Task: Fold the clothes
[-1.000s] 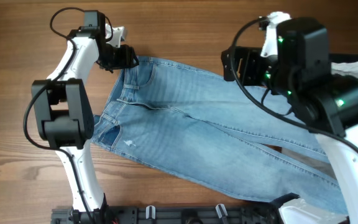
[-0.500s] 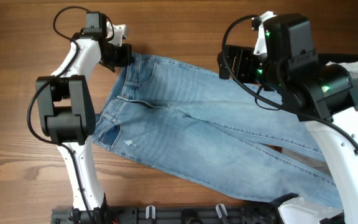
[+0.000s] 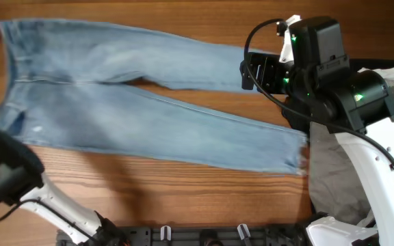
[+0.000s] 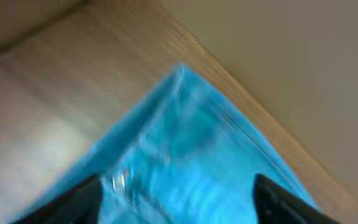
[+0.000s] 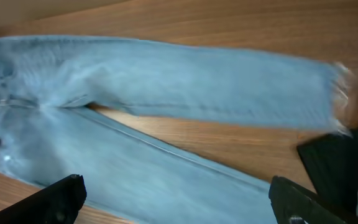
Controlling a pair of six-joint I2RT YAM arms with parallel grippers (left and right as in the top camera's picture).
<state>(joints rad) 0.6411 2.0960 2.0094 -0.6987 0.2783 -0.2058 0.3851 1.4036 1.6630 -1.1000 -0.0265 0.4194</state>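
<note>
One pair of frayed denim jeans (image 3: 149,130)

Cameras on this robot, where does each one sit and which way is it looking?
Overhead: above the table, facing straight down on the spread jeans; it shows the right arm and a blurred left arm.
Left wrist: on the left arm, close over a blurry denim corner; left end effector tips at the bottom edge.
Right wrist: on the right arm, looking down over the jeans; right end effector tips in the bottom corners.
Shared: overhead and right wrist both show the jeans' two legs.
</note>
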